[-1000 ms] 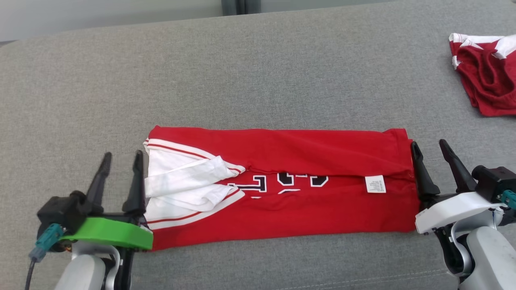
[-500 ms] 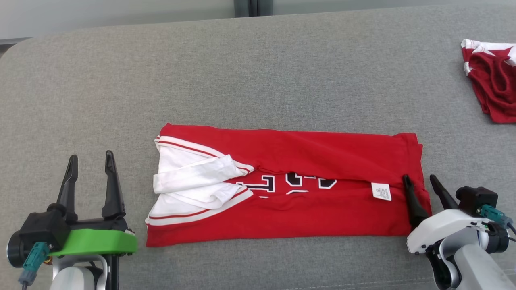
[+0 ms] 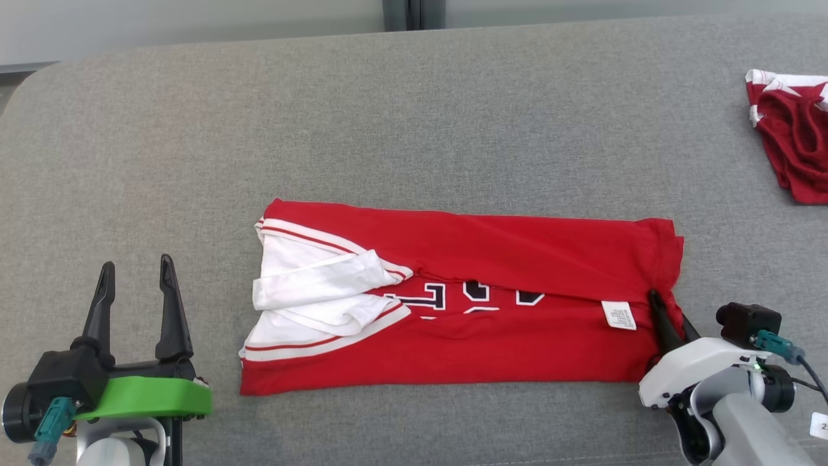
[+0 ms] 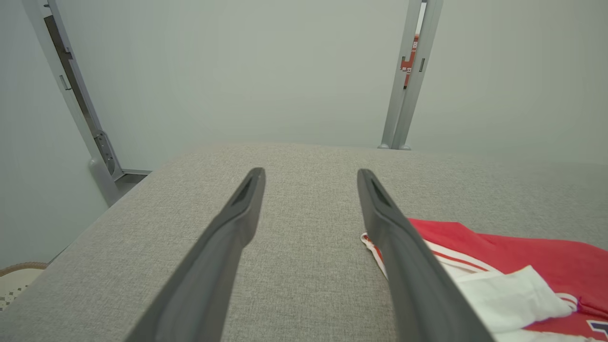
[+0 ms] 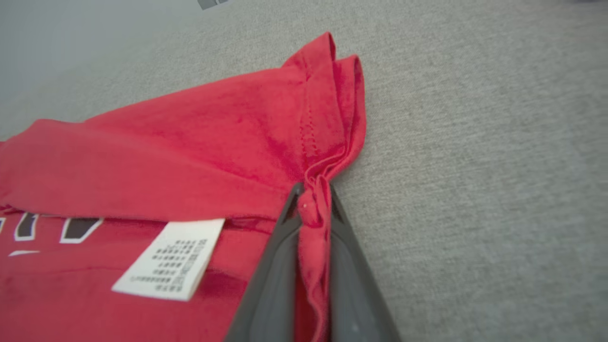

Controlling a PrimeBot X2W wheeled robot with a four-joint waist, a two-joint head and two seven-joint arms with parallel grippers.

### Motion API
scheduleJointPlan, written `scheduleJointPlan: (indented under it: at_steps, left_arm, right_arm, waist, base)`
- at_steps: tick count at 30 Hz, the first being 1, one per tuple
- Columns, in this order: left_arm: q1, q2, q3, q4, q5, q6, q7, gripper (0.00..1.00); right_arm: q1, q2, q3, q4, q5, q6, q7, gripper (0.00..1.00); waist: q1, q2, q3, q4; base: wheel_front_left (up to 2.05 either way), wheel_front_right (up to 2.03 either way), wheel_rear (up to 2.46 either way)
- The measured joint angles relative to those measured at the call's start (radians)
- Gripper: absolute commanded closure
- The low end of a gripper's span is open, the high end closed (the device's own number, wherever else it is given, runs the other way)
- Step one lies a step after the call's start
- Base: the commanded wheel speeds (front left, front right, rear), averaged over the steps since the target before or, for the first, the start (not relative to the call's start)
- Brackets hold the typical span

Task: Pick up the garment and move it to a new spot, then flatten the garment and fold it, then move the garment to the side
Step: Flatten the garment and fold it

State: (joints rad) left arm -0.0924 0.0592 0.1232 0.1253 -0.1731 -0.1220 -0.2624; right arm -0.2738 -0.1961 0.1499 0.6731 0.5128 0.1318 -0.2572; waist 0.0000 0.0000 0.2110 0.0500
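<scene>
The garment (image 3: 491,304) is a red shirt with white sleeves and dark lettering, folded into a long band across the grey cushion (image 3: 414,129). My right gripper (image 3: 666,317) is shut on the garment's right hem, and the red cloth (image 5: 313,223) bunches up between its two dark fingers. A white care label (image 5: 171,259) lies just left of that grip. My left gripper (image 3: 132,294) stands open over bare cushion, left of the white sleeve end (image 3: 310,304) and apart from it. In the left wrist view the left gripper (image 4: 311,178) frames empty cushion, with the garment (image 4: 513,266) at its right.
A second red and white garment (image 3: 792,145) lies crumpled at the far right of the cushion. The cushion's rounded back corner (image 3: 39,77) is at the upper left. A pale wall with grey metal posts (image 4: 408,71) stands behind it.
My right gripper has moved in over the garment's right hem and shut on it, bunching the cloth. My left gripper has drawn back left, off the sleeve end. The head camera shifted slightly.
</scene>
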Motion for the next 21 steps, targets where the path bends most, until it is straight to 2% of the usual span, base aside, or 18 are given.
scheduleJointPlan:
  at_steps: [4,7,12,16,21]
  left_arm:
    - [0.005,-0.003,0.008,-0.001,0.009,-0.002,0.000,0.00]
    - [0.019,-0.005,0.014,0.000,0.013,-0.002,0.000,0.00]
    - [0.032,-0.006,0.023,-0.004,0.027,-0.003,0.000,0.00]
    - [0.044,-0.007,0.029,-0.003,0.033,-0.006,0.000,0.00]
    - [0.047,-0.007,0.030,0.000,0.033,-0.006,0.000,0.00]
  right_arm:
    - [-0.007,-0.041,-0.033,0.008,0.009,0.000,-0.001,1.00]
    - [-0.006,-0.108,-0.089,0.011,0.013,0.000,-0.004,1.00]
    - [0.003,-0.174,-0.131,-0.002,0.005,0.000,-0.004,1.00]
    - [0.002,-0.176,-0.113,-0.043,-0.013,0.000,-0.004,1.00]
    - [0.001,-0.137,-0.067,-0.127,-0.037,-0.001,-0.005,1.00]
  waist:
    - [0.0000,0.0000,-0.017,-0.004]
    - [0.0000,0.0000,-0.033,-0.009]
    - [0.0000,0.0000,-0.055,-0.020]
    - [0.0000,0.0000,-0.067,-0.030]
    - [0.0000,0.0000,-0.078,-0.035]
  base:
    - [0.00,0.00,0.00]
    - [0.00,0.00,0.00]
    - [0.00,0.00,0.00]
    - [0.00,0.00,0.00]
    - [0.00,0.00,0.00]
